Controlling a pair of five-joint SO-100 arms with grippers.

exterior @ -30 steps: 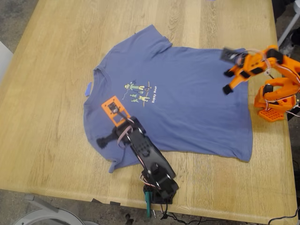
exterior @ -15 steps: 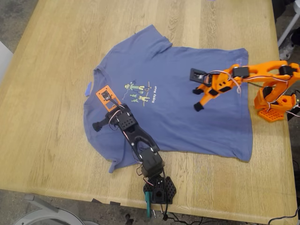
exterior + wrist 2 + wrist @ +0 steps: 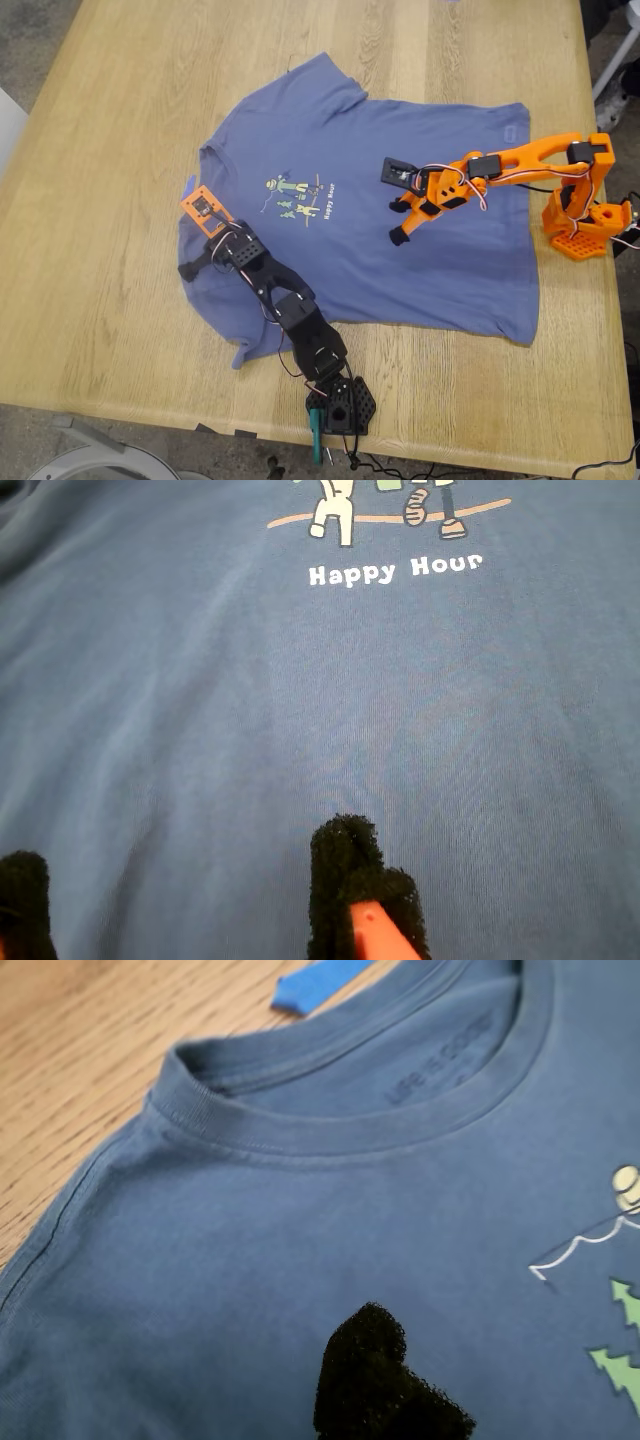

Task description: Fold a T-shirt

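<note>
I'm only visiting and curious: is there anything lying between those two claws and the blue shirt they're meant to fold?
Nothing visible does. My first gripper hangs over the T-shirt near its collar, and my second gripper over the chest by the lettering; only bare cloth lies beneath both. A blue scrap sits on the table beyond the collar.

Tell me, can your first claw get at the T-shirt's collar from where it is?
Probably yes: my first claw hovers over the T-shirt near its collar, with nothing between them.

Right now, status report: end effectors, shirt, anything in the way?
First end effector over the collar, grip state unclear. Second end effector open over the chest, empty. T-shirt flat, unfolded. Blue scrap by the collar.
</note>
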